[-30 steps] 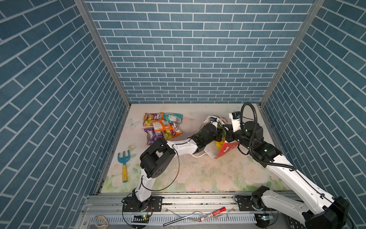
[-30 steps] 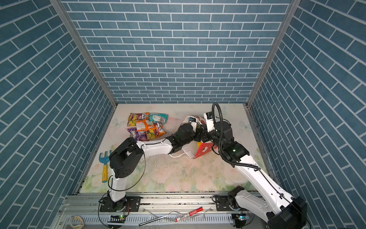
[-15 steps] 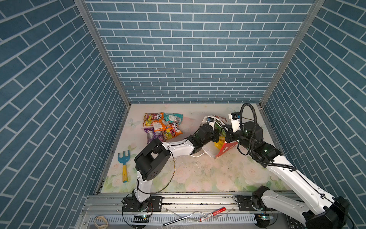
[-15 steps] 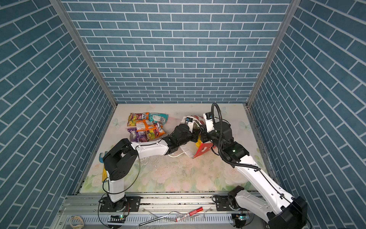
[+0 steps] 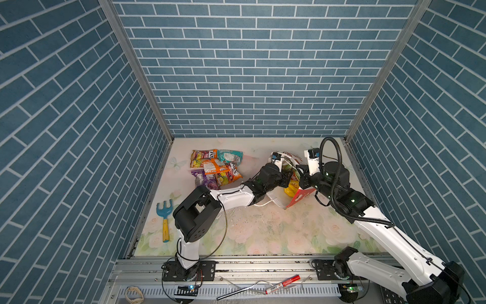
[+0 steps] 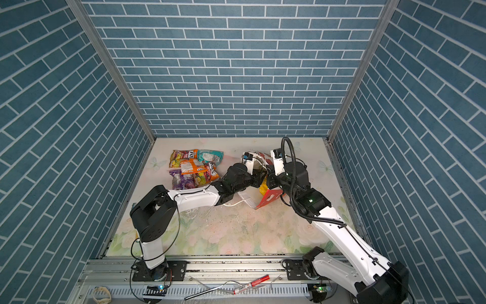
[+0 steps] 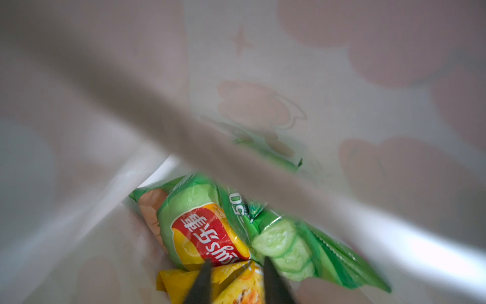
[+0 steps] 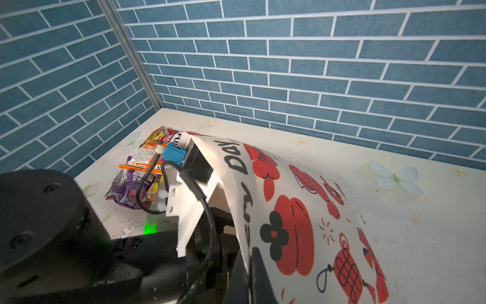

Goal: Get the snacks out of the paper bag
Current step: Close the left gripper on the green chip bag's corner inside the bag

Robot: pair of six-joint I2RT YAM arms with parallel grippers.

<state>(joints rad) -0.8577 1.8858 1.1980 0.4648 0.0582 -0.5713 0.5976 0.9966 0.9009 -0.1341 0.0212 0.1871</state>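
Two snacks (image 7: pixel 189 223) remain inside the paper bag (image 8: pixel 289 184); our left gripper (image 7: pixel 236 260) just spread over the yellow bag (image 7: pixel 178 281) to grab it, our right gripper (image 8: pixel 248 273) clamping the rim.

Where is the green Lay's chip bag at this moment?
The green Lay's chip bag lies inside the paper bag, right of centre in both top views, beside the yellow bag by the left gripper.

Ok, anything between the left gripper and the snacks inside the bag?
Nothing visible. The left gripper, open, sits at the yellow bag, the green Lay's bag just beyond. A blurred fold of the paper bag crosses the view away from the fingertips.
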